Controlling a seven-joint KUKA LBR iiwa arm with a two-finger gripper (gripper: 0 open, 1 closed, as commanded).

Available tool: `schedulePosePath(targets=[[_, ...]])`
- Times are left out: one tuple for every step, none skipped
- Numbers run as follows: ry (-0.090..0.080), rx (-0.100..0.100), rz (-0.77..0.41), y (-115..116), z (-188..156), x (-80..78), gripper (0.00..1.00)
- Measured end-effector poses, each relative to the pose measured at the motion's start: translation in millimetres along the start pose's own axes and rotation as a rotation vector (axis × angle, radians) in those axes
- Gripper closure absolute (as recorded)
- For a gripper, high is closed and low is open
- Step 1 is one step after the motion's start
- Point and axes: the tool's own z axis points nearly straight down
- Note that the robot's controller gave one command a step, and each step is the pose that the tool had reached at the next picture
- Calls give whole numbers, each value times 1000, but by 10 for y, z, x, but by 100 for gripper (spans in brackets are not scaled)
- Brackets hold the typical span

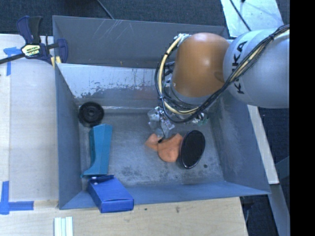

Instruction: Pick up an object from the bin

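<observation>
The end effector (161, 127) hangs just over an orange lump (169, 149) in the middle of the bin (69, 132), beside a black oval (192, 149). Open or closed, I cannot tell. This seems to be the approach; the next move calls for lowering and closing.

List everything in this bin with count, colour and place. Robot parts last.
bin: one, grey metal, middle of the view
disc: one, black, round, rear left of the floor
long piece: one, blue, left side, lying front to back
flat box: one, blue, front left corner
soft lump: one, orange, centre of the floor
oval object: one, black, right beside the lump
arm: one, silver with orange cover, from the right
end effector: one, metal, over the lump's rear left edge
</observation>
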Motion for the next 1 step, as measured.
schedulePosePath(targets=[[0, 0, 2, 0, 0, 0, 0]])
